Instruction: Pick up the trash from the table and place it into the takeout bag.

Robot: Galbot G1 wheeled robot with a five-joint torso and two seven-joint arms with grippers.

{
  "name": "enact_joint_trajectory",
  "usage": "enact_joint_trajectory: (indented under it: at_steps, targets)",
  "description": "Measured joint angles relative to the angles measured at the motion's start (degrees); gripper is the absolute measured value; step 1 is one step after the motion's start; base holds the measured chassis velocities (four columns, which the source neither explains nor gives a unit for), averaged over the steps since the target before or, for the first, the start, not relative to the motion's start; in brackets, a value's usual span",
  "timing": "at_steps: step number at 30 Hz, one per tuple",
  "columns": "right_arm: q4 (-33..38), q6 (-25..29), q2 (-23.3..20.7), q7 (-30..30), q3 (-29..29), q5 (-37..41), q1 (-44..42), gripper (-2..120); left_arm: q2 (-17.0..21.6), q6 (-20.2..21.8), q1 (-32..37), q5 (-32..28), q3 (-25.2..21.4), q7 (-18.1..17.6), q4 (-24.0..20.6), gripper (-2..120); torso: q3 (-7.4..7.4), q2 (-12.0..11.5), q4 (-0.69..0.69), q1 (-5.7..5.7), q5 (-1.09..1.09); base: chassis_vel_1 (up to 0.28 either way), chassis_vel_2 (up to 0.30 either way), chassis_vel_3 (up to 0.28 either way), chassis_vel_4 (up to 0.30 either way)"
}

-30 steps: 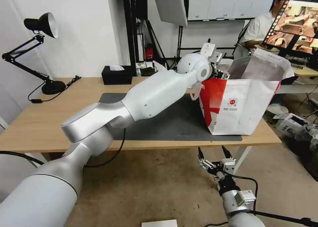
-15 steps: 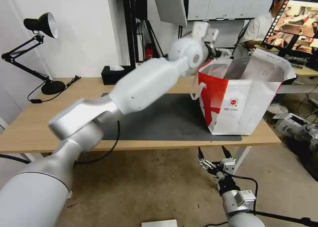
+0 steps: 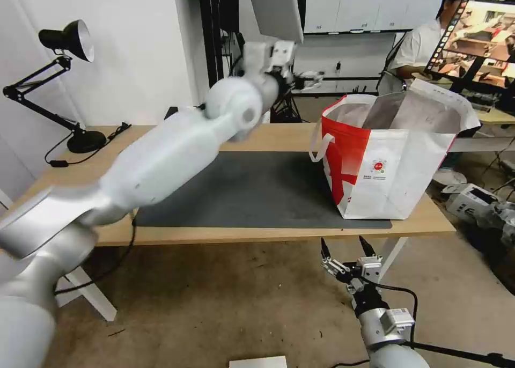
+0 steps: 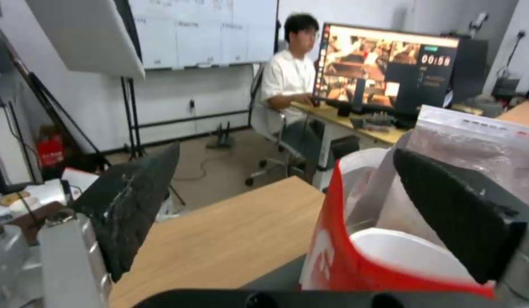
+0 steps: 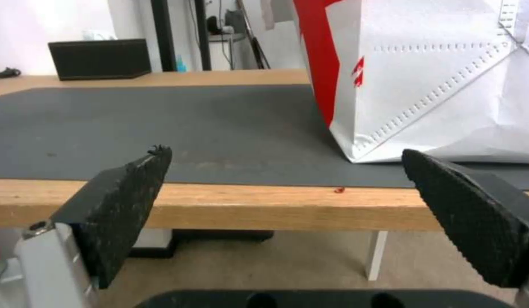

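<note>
Fingers of the left gripper, spread and empty, have been lifted back from the takeout bag on the bench, a white bowl left inside, while the right gripper is parked open below.

Light: bright, even | Shadows: soft | Blur: left arm smeared | Edges: wide-angle bowing

left arm motion-blurred; takeout bag hides most of the bowl.
</note>
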Motion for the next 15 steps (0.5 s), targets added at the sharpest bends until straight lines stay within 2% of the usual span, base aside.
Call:
enact_joint_trajectory:
  at_steps: [1, 2, 4, 5, 7, 11, 14, 15]
  targets:
    - [0.00, 0.00, 0.00, 0.00, 0.00, 0.00, 0.00, 100, 1.84, -1.55, 3.20, 1.09, -1.57, 0.48, -2.37, 100, 0.00, 0.00, 0.00, 0.00, -0.01, 0.000, 0.000, 0.000, 0.000]
    - [0.00, 0.00, 0.00, 0.00, 0.00, 0.00, 0.00, 100, 1.84, -1.55, 3.20, 1.09, -1.57, 0.48, -2.37, 100, 0.00, 0.00, 0.00, 0.00, -0.01, 0.000, 0.000, 0.000, 0.000]
    - [0.00, 0.00, 0.00, -0.01, 0.00, 0.00, 0.00, 100, 4.94, -4.62, 9.58, 2.86, -4.96, 1.02, -6.08, 100, 0.00, 0.00, 0.00, 0.00, 0.00, 0.000, 0.000, 0.000, 0.000]
    - [0.00, 0.00, 0.00, -0.01, 0.00, 0.00, 0.00, 100, 4.94, -4.62, 9.58, 2.86, -4.96, 1.02, -6.08, 100, 0.00, 0.00, 0.00, 0.00, 0.00, 0.000, 0.000, 0.000, 0.000]
    - [0.00, 0.00, 0.00, 0.00, 0.00, 0.00, 0.00, 100, 7.28, -7.13, 14.53, 5.97, -7.81, 2.15, -8.26, 100, 0.00, 0.00, 0.00, 0.00, -0.01, 0.000, 0.000, 0.000, 0.000]
    - [0.00, 0.00, 0.00, 0.00, 0.00, 0.00, 0.00, 100, 9.16, -8.85, 19.09, 10.00, -11.07, 3.64, -10.81, 100, 0.00, 0.00, 0.01, 0.00, 0.01, 0.000, 0.000, 0.000, 0.000]
    - [0.00, 0.00, 0.00, 0.00, 0.00, 0.00, 0.00, 100, 10.27, -10.72, 27.00, 15.45, -15.97, 4.67, -13.97, 100, 0.00, 0.00, -0.02, 0.00, 0.03, 0.000, 0.000, 0.000, 0.000]
    - [0.00, 0.00, 0.00, 0.00, 0.00, 0.00, 0.00, 100, 10.27, -10.72, 27.00, 15.45, -15.97, 4.67, -13.97, 100, 0.00, 0.00, -0.02, 0.00, 0.03, 0.000, 0.000, 0.000, 0.000]
